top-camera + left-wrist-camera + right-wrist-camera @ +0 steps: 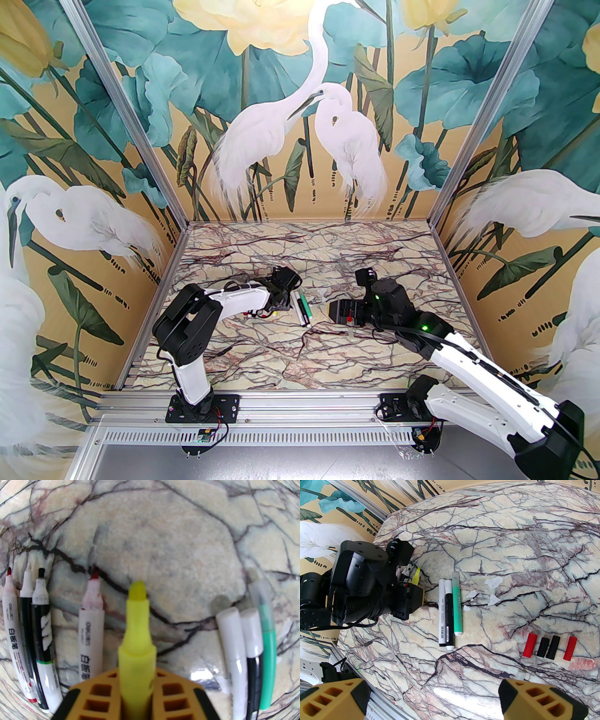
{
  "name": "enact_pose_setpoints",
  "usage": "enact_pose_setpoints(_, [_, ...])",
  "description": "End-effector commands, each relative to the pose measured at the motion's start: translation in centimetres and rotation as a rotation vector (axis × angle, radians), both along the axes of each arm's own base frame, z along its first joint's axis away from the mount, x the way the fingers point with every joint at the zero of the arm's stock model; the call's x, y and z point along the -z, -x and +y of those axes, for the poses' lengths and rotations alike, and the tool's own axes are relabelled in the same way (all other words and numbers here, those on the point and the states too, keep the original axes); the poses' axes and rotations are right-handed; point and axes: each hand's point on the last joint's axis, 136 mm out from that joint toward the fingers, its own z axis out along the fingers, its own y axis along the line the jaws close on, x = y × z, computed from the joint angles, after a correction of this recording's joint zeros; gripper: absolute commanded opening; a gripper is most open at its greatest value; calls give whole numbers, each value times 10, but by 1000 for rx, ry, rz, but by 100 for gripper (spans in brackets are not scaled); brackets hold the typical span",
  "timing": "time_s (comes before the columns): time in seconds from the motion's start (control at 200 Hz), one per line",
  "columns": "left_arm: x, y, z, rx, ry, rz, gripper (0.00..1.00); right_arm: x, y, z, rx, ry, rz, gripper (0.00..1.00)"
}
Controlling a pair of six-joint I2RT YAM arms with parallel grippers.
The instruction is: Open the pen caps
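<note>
From above, my left gripper (pixel 277 304) sat just left of the slim green plastic marker pen (pixel 303 301). At its wrist, it clenched an uncapped yellow plastic highlighter (pixel 137 630). At the right wrist, my right gripper (pixel 433 698) gaped released, with four stubby red and black plastic caps (pixel 549 647) lying right of that marker.

White-and-black arms (pixel 243 297), ochre lattice-holed fingers (pixel 330 695)

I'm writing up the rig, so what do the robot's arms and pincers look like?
The left arm and right arm have white shells with black joints and black cables; green lights glow on the right one. Pincer fingers are mustard-yellow, gridded with square holes, black-edged.
</note>
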Motion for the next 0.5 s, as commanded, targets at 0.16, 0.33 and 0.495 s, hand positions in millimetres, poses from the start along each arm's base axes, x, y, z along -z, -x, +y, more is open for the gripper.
enact_pose_setpoints(0.16, [6,0,7,-8,-49,22,20,-1,0,-1,10,-23,-9,99])
enact_pose_setpoints(0.33, [7,2,8,-8,-46,32,24,2,1,1,7,-31,-5,99])
enact_pose_setpoints(0.495, [6,3,9,-6,-54,35,29,5,1,0,9,-31,-4,99])
